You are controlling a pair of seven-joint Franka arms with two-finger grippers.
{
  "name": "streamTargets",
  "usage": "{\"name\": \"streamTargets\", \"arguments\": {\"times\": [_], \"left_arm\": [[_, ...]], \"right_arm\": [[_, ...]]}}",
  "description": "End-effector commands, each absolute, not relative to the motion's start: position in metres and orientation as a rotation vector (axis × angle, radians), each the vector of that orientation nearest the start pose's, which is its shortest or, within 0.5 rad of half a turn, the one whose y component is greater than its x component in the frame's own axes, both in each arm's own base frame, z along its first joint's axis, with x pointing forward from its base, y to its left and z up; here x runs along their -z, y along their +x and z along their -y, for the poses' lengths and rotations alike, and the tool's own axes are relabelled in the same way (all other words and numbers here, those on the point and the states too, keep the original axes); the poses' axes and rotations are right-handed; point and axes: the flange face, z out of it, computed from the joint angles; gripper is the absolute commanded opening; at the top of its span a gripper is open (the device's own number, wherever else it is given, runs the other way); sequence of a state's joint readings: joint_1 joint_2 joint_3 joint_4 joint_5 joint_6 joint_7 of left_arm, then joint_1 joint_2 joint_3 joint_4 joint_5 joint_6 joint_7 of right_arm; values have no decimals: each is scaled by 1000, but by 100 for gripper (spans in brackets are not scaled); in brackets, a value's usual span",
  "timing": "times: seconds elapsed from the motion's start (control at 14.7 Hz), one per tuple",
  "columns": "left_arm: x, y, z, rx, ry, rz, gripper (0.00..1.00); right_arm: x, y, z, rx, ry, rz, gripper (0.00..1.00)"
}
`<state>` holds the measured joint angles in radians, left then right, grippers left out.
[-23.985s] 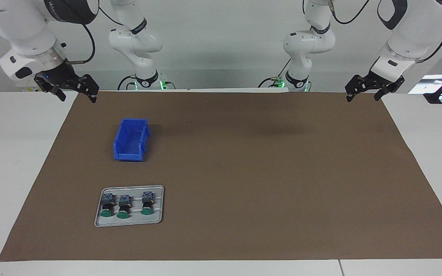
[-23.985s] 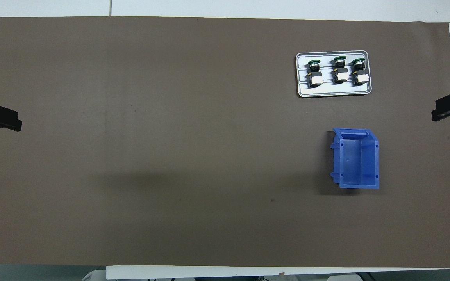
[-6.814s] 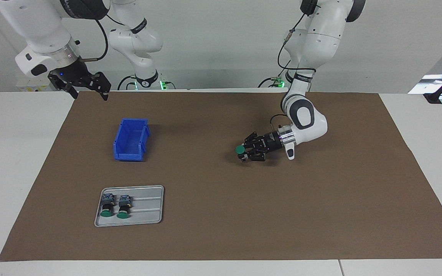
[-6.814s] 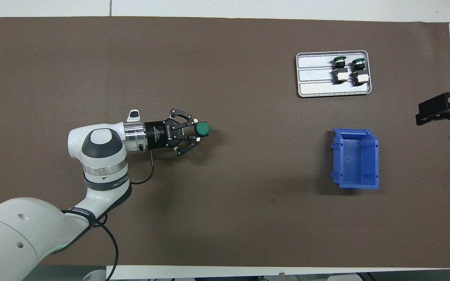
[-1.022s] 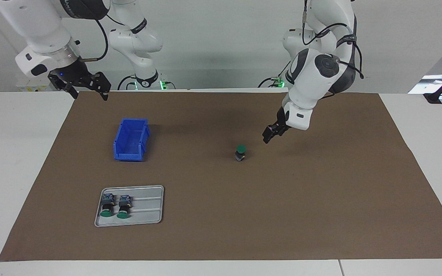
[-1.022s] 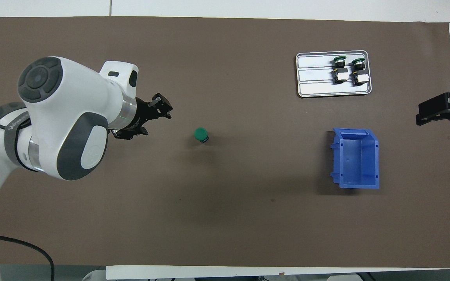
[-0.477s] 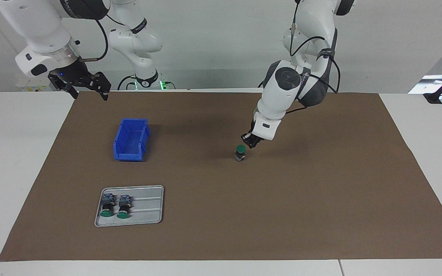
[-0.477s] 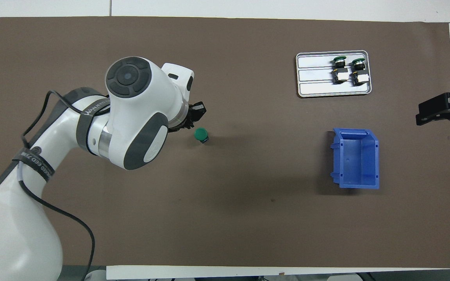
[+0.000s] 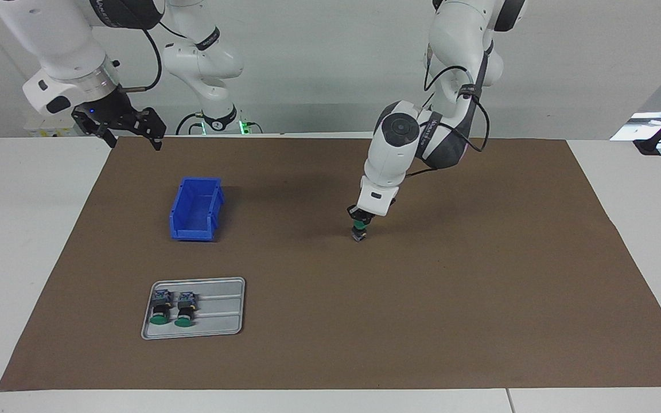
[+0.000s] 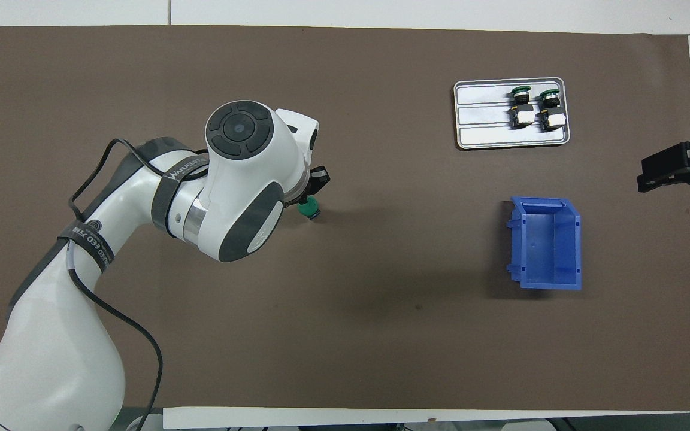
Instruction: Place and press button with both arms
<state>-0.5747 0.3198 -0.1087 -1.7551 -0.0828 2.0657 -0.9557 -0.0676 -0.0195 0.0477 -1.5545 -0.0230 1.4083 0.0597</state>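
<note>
Green button (image 9: 359,230) mid-bench: we press straight down with the closed left claw (image 9: 360,221); right claw (image 9: 127,129) waits, open.

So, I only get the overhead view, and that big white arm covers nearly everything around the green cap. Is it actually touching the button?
Observer: In the facing view the left end effector points straight down, fingertips together, its tip resting on the button; I see no gap.
Operator: Is the button lying down?
Observer: No, it stands upright on its base on the brown mat.
Operator: And the black thing at my picture's edge?
Observer: That's the right end effector, open, hanging in the air over the mat's corner; that arm waits.
</note>
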Motion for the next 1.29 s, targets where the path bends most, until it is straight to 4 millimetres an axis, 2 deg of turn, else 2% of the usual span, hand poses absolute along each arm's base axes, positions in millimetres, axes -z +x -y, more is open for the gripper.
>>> {"name": "streamTargets", "arguments": {"times": [0.0, 0.14, 0.27, 0.41, 0.68, 1.02, 1.23], "left_arm": [[-383, 495, 411, -107, -3143, 536, 0], [-379, 486, 416, -116, -3138, 516, 0], [-377, 487, 416, -105, -3148, 520, 0], [-367, 484, 413, -109, -3142, 519, 0], [-366, 486, 410, -99, -3148, 526, 0], [-347, 476, 407, -106, -3143, 507, 0], [-348, 477, 405, -110, -3142, 517, 2]], "right_arm": [[-630, 525, 14, -208, -3154, -98, 100], [-630, 525, 14, -208, -3154, -98, 100], [-630, 525, 14, -208, -3154, -98, 100], [-630, 525, 14, -208, -3154, -98, 99], [-630, 525, 14, -208, -3154, -98, 100], [-630, 525, 14, -208, -3154, -98, 99], [-630, 525, 14, -208, -3154, -98, 100]]}}
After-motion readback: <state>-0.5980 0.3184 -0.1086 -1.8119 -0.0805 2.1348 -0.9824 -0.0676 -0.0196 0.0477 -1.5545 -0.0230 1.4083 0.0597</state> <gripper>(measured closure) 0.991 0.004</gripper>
